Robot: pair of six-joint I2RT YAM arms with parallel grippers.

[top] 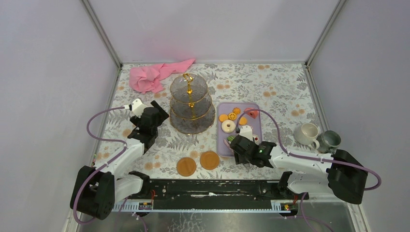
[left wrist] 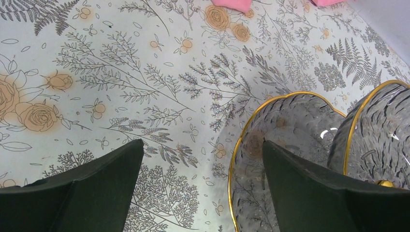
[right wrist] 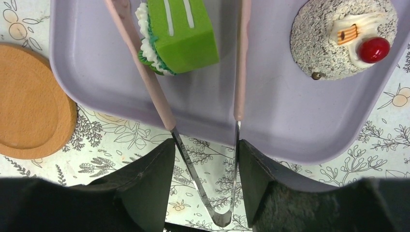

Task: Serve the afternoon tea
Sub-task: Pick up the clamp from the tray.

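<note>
Right tool (right wrist: 205, 142) is grasping the pink tongs (right wrist: 143, 72): both fingers press on the bare metal arms near the hinge, which sits between the jaws. The tongs reach ahead of this tool over the near end of the lilac tray (right wrist: 270, 125). The pink tips straddle the green cake (right wrist: 181, 34); the left tip is touching it or just beside it, the right tip stands a little off it. Speckled cake with a red cherry (right wrist: 338, 43) is in the same tray, ahead and to the right of the right tool. One round orange disc (right wrist: 29, 106) lies on the table just left of this tool, outside the tray. Doughnut (top: 228, 126) and small orange biscuits (top: 223, 117) are farther up the tray, beyond the tong tips. Cream mug (top: 307, 134) and grey-green mug (top: 329, 140) stand side by side on the table, well off to the right of the right tool. Left tool (left wrist: 203, 145) is released, jaws spread wide with the floral table (left wrist: 121, 72) and the edge of the glass stand between them. Its right finger overlaps the gold rim of the bottom tier of the three-tier glass stand (top: 192, 104), which stands upright just to its right. Pink cloth (top: 154, 75) is crumpled ahead of the left tool, at the far edge.
</note>
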